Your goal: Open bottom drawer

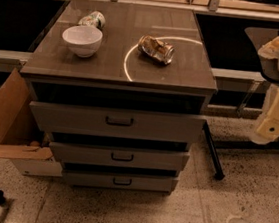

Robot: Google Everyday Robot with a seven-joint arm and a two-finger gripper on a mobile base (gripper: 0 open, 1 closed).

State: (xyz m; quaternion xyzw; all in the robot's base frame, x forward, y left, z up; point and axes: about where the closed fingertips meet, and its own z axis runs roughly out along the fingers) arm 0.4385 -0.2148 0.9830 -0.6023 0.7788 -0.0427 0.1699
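**Three drawers, gripper off to the side**

The gripper (271, 126) hangs at the right edge of the view, touching nothing (how far open it is cannot be told). Well apart, down and to its left, the bottom drawer (91, 178) shows a dark gap above its front. Up and left of the gripper, the table (99, 64) carries a white bowl (81, 40) and a crushed can (156, 49).

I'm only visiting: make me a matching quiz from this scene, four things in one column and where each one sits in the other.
1 white bowl
2 crushed can
3 cardboard box
4 bottom drawer

A floor, left of the cabinet
B lowest of three fronts
C cabinet top, left side
D cabinet top, right of the bowl

Pairs: 1-C, 2-D, 3-A, 4-B.
The gripper is in view, hanging at the right edge.
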